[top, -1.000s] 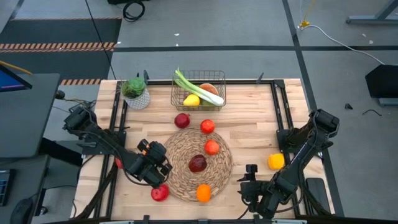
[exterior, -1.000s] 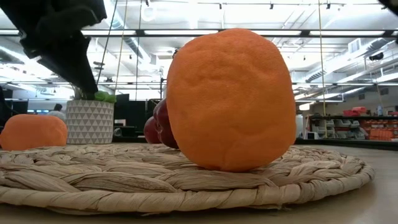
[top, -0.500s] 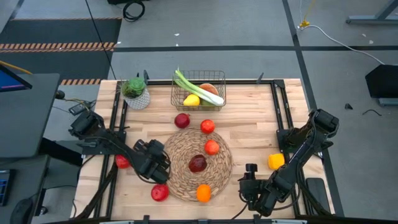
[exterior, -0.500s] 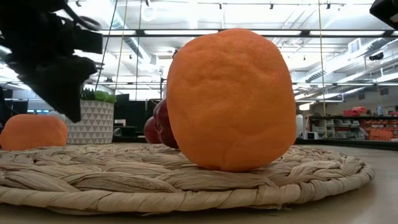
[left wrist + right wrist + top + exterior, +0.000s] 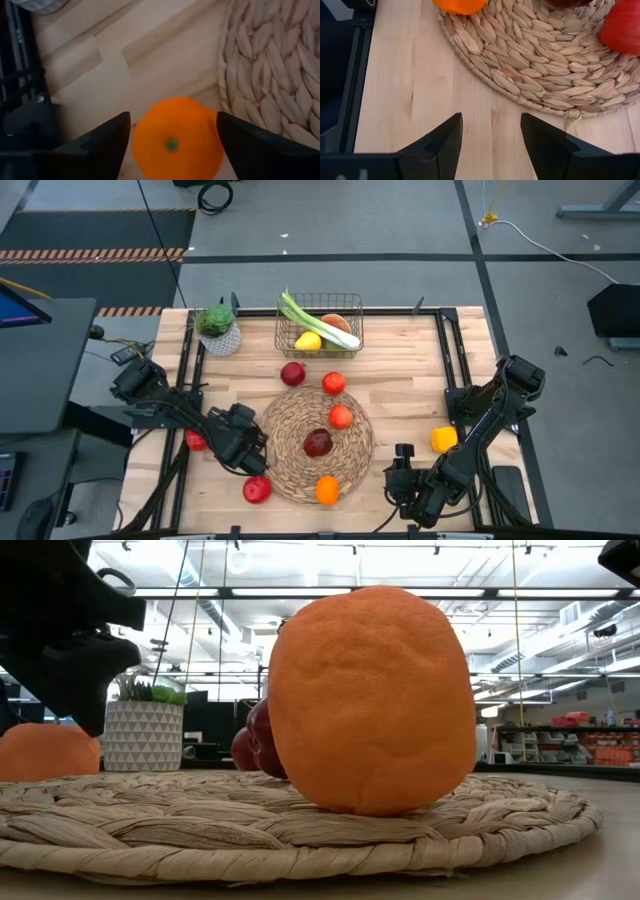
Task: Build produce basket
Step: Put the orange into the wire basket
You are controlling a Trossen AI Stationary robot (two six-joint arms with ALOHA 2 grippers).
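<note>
Resting at the worktop's (image 5: 400, 395) far edge, the basket (image 5: 320, 326) of thin dark wire grid holds a long green-white leek (image 5: 318, 320), a yellow lemon (image 5: 308, 341) and an orange piece behind them. A round woven straw mat (image 5: 318, 442), braided in coarse flat strands, carries smooth red fruit and a dimpled orange (image 5: 370, 700) at its near rim. The left gripper (image 5: 243, 442) hangs at the mat's left edge, jaws spread on either side of an orange fruit (image 5: 176, 141) with a green stem dot, not pinching it. The right gripper (image 5: 405, 472) waits near the front right, jaws parted over pale planks. A triangle-patterned white pot (image 5: 219, 330) stands beside the basket. Grey floor surrounds; ceiling strip lights show beyond.
</note>
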